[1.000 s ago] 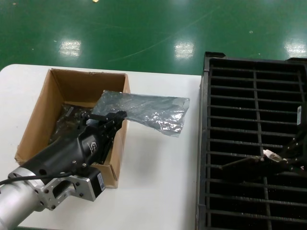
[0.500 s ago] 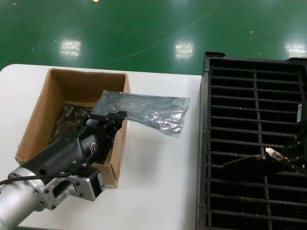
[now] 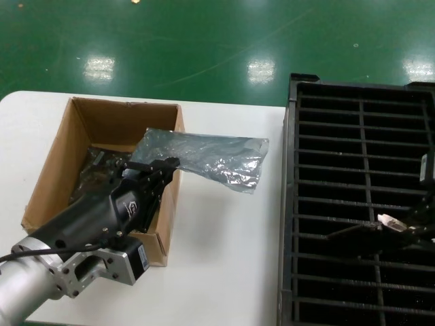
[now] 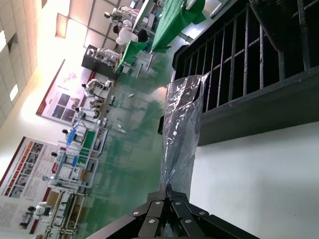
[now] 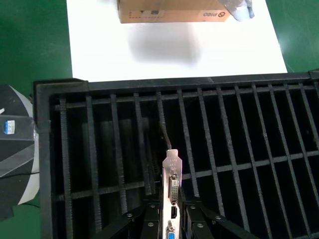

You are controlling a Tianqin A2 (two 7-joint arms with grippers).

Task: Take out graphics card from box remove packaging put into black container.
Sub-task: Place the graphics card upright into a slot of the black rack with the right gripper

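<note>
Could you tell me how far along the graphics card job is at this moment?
Unbagging looks done: the left gripper holds the empty packaging over the box edge. In hand: the right gripper grips the bare graphics card edge-on among the black container slots. Still to do: release the card.

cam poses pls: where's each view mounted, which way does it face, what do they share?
Head: up on the robot, looking down at the white table; left gripper and right gripper both show.
Left wrist: sights along its fingers at the packaging they pinch.
Right wrist: looks down into the black container; its gripper holds the graphics card.
Shared: container in all three; the box in head and right wrist.
</note>
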